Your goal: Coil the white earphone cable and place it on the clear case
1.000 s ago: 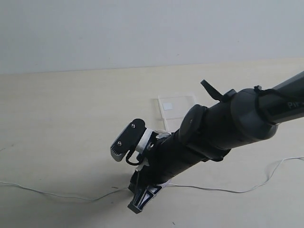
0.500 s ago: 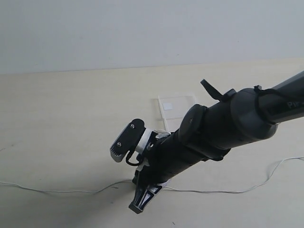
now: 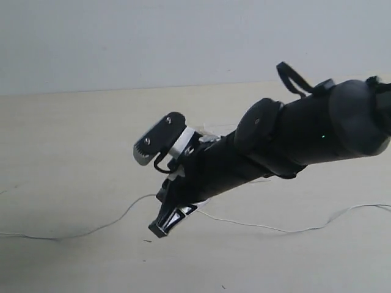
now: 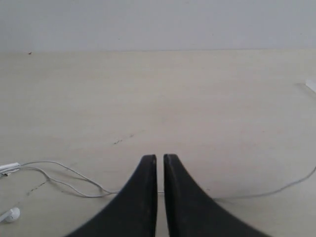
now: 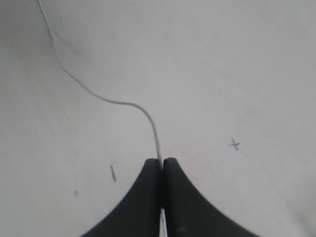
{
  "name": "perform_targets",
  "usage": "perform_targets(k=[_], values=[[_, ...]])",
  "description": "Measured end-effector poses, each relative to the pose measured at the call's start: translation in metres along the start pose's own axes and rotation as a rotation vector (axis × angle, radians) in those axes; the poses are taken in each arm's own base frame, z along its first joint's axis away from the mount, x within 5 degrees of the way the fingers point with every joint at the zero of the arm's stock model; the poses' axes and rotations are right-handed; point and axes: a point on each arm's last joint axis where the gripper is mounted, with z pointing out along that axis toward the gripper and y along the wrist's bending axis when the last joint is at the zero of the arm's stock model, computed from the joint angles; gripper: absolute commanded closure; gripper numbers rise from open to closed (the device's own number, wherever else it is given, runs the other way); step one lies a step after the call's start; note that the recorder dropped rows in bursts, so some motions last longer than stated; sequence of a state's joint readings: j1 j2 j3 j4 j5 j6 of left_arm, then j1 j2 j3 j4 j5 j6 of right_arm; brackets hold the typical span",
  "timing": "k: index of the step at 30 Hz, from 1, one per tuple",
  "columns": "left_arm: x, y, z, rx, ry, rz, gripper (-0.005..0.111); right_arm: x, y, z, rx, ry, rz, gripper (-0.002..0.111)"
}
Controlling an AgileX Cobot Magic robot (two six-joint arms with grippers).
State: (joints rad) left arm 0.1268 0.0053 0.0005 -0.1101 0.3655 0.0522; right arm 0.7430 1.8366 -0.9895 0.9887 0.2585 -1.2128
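Right gripper [image 5: 161, 161] fingers clamped on white earphone cable [image 5: 103, 98], held above table [image 3: 73, 152]. Cable's long axis runs out both sides of that gripper. Left gripper [image 4: 160, 159] fingers nearly together, cable just beyond them, grip unclear.

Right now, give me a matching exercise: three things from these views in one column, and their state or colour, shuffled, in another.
Column one:
1. right gripper
2. earbud
3. table

Column two:
A. pale beige
B. lying on the table, nothing touching it
C. shut on the white earphone cable

Pairs: 1-C, 2-B, 3-A.
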Motion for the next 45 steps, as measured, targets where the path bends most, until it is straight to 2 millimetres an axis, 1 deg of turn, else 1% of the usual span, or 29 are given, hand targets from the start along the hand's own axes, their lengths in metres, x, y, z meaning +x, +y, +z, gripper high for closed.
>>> perform_targets(k=[5,11,18,24,28,31,38,45], values=[[0.000,0.000,0.000,0.000,0.000,0.000,0.099,-0.024,0.003,-0.040,0.027,-0.122,0.016,0.108],[0.000,0.000,0.000,0.000,0.000,0.000,0.099,-0.046,0.011,-0.091,0.034,-0.263,0.026,0.108],[0.000,0.000,0.000,0.000,0.000,0.000,0.099,-0.059,0.023,-0.147,0.025,-0.403,0.028,0.108],[0.000,0.000,0.000,0.000,0.000,0.000,0.099,-0.064,0.033,-0.194,0.031,-0.531,0.038,0.108],[0.000,0.000,0.000,0.000,0.000,0.000,0.099,-0.065,0.038,-0.219,0.039,-0.598,0.029,0.108],[0.000,0.000,0.000,0.000,0.000,0.000,0.099,-0.070,0.042,-0.238,0.041,-0.657,0.023,0.108],[0.000,0.000,0.000,0.000,0.000,0.000,0.099,-0.098,0.050,-0.287,0.007,-0.798,-0.003,0.108],[0.000,0.000,0.000,0.000,0.000,0.000,0.099,-0.113,0.056,-0.316,-0.018,-0.874,-0.029,0.108]])
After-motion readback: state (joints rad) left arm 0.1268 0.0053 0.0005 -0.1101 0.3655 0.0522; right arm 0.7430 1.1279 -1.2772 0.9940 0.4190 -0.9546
